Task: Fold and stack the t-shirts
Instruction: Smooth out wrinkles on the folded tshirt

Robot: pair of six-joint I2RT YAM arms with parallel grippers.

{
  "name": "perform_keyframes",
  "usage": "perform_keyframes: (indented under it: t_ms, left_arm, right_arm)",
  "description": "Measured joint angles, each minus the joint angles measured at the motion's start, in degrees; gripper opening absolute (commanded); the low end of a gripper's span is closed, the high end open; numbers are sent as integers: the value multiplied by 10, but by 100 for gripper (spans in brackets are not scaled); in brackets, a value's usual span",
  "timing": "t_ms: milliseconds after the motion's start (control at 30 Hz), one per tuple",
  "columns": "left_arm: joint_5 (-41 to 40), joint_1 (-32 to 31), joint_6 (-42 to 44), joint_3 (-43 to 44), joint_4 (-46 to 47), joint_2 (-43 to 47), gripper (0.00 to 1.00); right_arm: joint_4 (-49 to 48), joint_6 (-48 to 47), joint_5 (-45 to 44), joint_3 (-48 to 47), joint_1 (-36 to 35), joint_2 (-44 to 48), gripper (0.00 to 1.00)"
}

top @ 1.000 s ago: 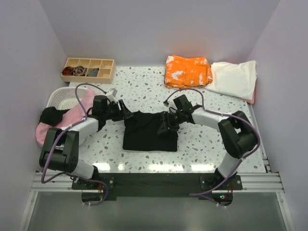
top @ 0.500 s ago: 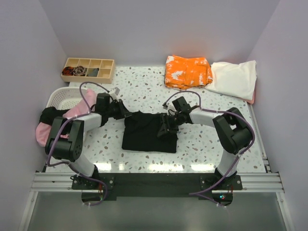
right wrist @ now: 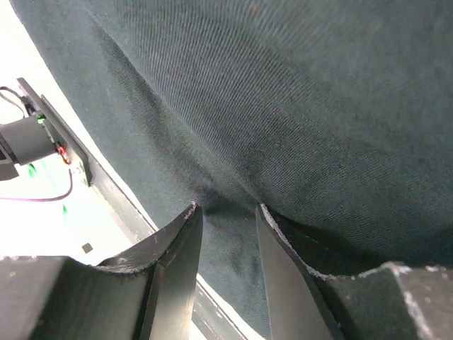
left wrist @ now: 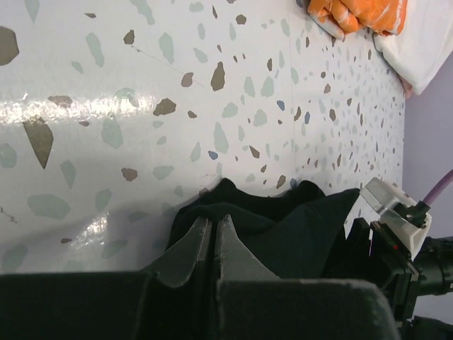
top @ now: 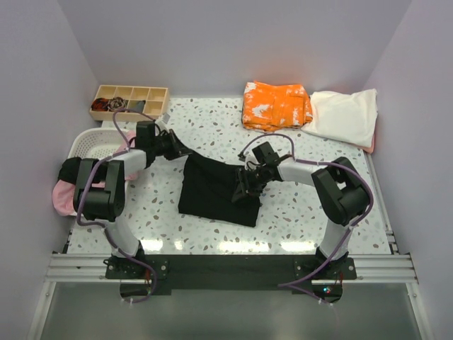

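I counted four t-shirts from the top camera: one black t-shirt (top: 212, 193) on the middle of the table (top: 212, 120), one orange t-shirt (top: 276, 105) folded at the far edge, one cream t-shirt (top: 345, 117) just beside it on the right, and one pink t-shirt (top: 64, 200) spilling from the single white basket (top: 88, 142) at the left, next to a dark bundle (top: 71, 170) I could not identify; there was also one wooden tray (top: 131, 103) in the far left corner, and two arms. Only the top camera showed the basket, the tray and the pink cloth; the left wrist camera gave me the speckled tabletop, the orange and cream shirts at its upper corner, and black fabric bunched at its own fingers (left wrist: 191, 244); the right wrist camera was filled almost wholly with dark weave. The left gripper (top: 178, 150) was clenched on the far left corner of the black t-shirt, which stretched up toward it; the right gripper (top: 244, 191) sat on the shirt's right side with its jaws partly apart, a crease of fabric running into the gap; whether it truly pinched that fold I could not tell.
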State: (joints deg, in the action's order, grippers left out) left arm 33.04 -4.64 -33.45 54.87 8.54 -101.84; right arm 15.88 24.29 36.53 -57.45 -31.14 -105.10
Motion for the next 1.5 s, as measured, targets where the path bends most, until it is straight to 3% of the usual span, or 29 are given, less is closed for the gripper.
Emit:
perform_keyframes:
  t_ms: [33,167,267,433,700,867,1067,1233,1500]
  left_arm:
    - [14,7,-5,3,-3,-5,0]
    - [50,26,-21,5,-8,-23,50]
    - [63,32,-29,10,-2,-29,61]
    - [69,35,-27,11,3,-16,63]
    - [79,33,-1,11,-24,91,62]
    - [97,-6,16,5,-23,119,59]
    - [101,-79,13,-100,6,111,57]
    - [47,-81,12,-188,4,92,56]
    - [-5,-83,7,-205,25,117,56]
  right_arm:
    - [1,-1,0,-1,0,0,43]
    - [4,-4,1,-5,0,-3,53]
    - [5,-6,8,-8,-1,-2,57]
    - [5,-12,-12,-8,-8,17,59]
    - [20,-23,-118,-28,-5,81,59]
    - [17,-33,-181,-64,-3,72,59]
    - [17,-45,-268,-112,11,-3,59]
    - [16,-45,-317,-115,32,-26,59]
    - [1,-52,-378,-78,44,6,61]
